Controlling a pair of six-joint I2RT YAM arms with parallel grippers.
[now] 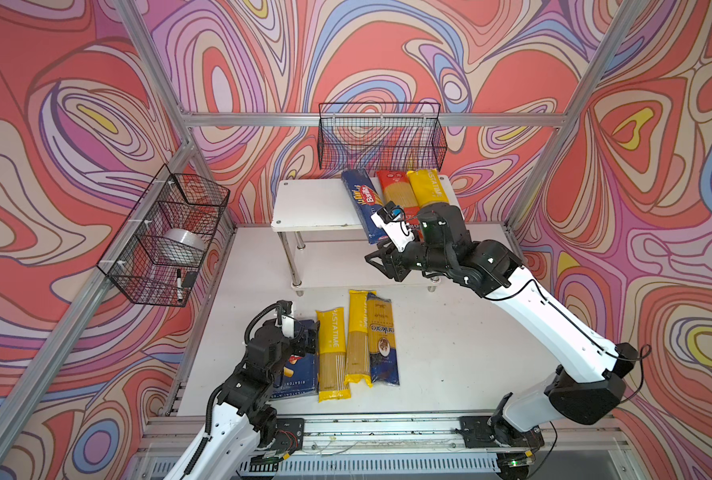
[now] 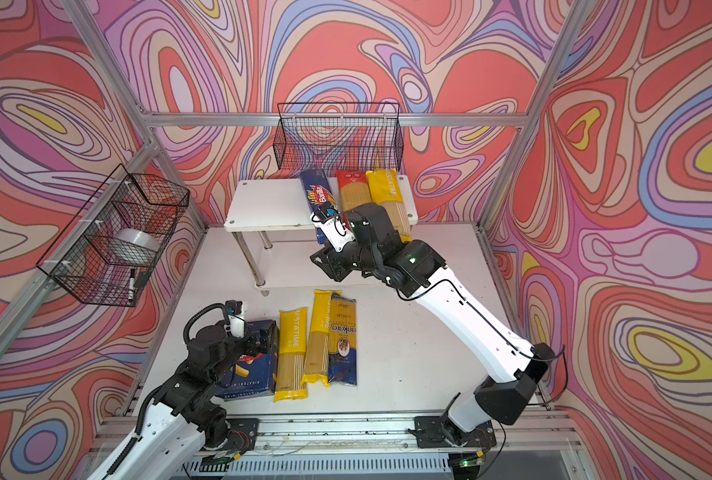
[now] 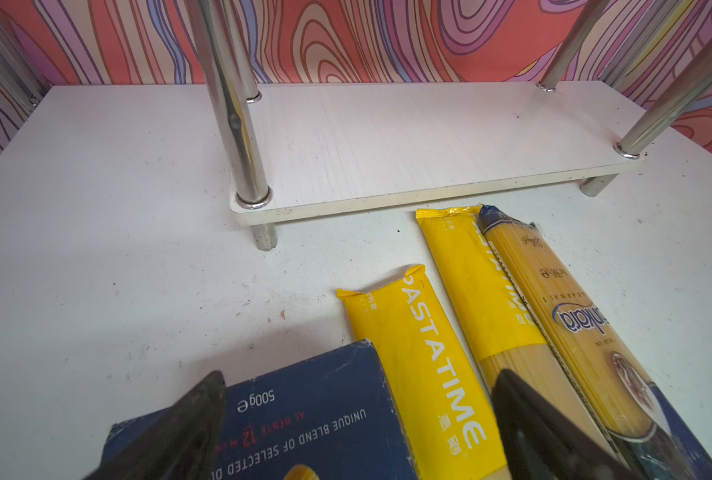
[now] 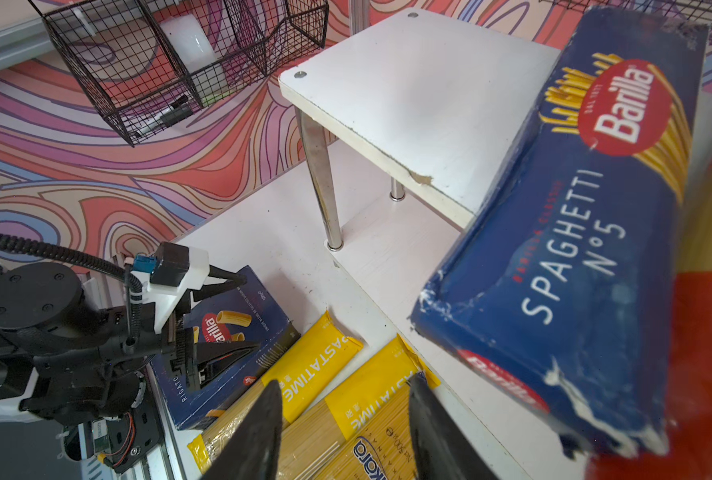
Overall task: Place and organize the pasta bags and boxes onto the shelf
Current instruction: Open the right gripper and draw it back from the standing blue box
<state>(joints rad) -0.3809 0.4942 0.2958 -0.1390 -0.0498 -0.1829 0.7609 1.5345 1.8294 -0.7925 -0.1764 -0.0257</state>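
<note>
Three topped the shelf (image 1: 312, 203): spaghetti box (image 1: 364, 199), red bag (image 1: 395, 189), yellow bag (image 1: 427, 187). Four lay near the table's (image 1: 449, 353) front edge: rigatoni box (image 2: 258, 374), two yellow bags (image 1: 331, 353) (image 1: 358, 336), blue bag (image 1: 383, 345). Left gripper (image 3: 358, 376) and right gripper (image 4: 346, 380) gaped, empty.

Walls papered in swirling coral, lilac, blue and yellow (image 1: 387, 50) close in three sides, braced by a frame of silver aluminium bars (image 1: 262, 119). A black wire mesh basket (image 1: 381, 137) hangs on the back bar. A second, divided black wire basket (image 1: 167, 232) on the left bar holds a roll of clear tape (image 1: 181, 247) and a black marker (image 1: 179, 284). Below lies a scuffed white tabletop (image 1: 449, 340), evenly lit.
</note>
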